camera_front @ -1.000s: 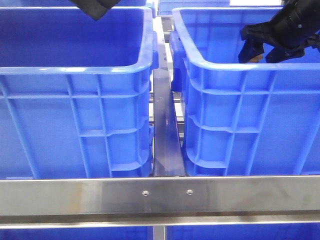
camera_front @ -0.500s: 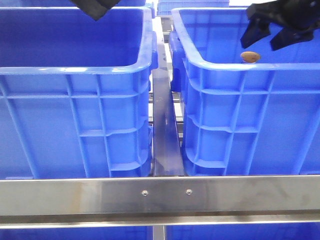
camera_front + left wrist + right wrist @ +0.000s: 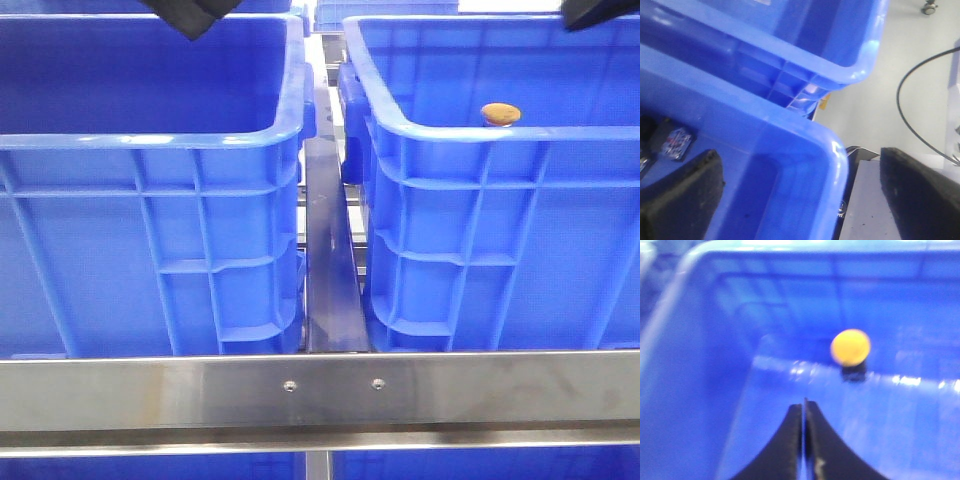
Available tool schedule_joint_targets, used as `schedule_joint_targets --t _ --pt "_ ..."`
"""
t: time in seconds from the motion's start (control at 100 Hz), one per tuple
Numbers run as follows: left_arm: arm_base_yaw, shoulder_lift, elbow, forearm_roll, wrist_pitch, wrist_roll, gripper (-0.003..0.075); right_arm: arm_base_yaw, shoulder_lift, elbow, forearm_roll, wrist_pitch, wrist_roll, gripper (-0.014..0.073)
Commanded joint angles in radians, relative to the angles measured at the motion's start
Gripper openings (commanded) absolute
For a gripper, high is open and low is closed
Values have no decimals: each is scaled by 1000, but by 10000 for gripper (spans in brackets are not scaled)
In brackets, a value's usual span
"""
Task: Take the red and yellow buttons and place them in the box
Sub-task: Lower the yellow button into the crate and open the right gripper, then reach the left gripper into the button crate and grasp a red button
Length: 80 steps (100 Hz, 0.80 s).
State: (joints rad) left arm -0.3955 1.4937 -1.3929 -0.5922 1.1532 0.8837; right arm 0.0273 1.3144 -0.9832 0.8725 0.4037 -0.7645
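Small yellow-orange push button with domed round cap (image 3: 500, 113) sitting inside the large bright blue plastic crate with thick rolled rim (image 3: 470, 130) on the right, at about 2 o'clock in the front view, just behind the near rim, cap up. Seen also from the right wrist camera (image 3: 850, 347), blurred, resting over a small dark base against the inner wall of that same crate (image 3: 715, 365). Dark red button not seen in any view. Second blue ribbed crate (image 3: 150, 140) alike at 9 o'clock, separated from the first by a narrow metal divider bar (image 3: 328, 260). Horizontal steel rail (image 3: 320, 395) across at 6 o'clock.

Right gripper (image 3: 804, 412) above the crate interior, black fingers pressed together, grasping nothing, apart from the button. Left gripper (image 3: 800, 200) over a corner of a blue crate rim (image 3: 835, 150), fingers spread wide, released, holding nothing. Small dark flat parts (image 3: 675, 142) lying inside that crate, too unclear to name.
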Motion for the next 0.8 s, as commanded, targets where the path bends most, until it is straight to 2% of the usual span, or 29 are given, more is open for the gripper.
schedule_joint_targets --t 0.0,0.15,0.22,0.32,0.41,0.55,0.79 --pt "2 -38 -33 21 -77 -75 599 -3 -99 22 38 -3 -9 -63" --pt "2 -38 -33 213 -178 -323 599 -3 -197 77 38 34 -9 -64" --pt "2 -38 -33 291 -219 -482 599 -3 -227 86 38 53 -9 -64" --pt "2 -38 -33 447 -248 -791 599 -3 -249 86 38 76 -9 -64" --pt "2 -38 -33 578 -248 -948 599 -3 -257 86 38 85 -9 -64" --pt "2 -36 -33 690 -248 -1107 599 -3 -257 86 38 88 -9 -64" --pt "2 26 -33 802 -183 -1233 599 -3 -257 86 38 77 -9 -64"
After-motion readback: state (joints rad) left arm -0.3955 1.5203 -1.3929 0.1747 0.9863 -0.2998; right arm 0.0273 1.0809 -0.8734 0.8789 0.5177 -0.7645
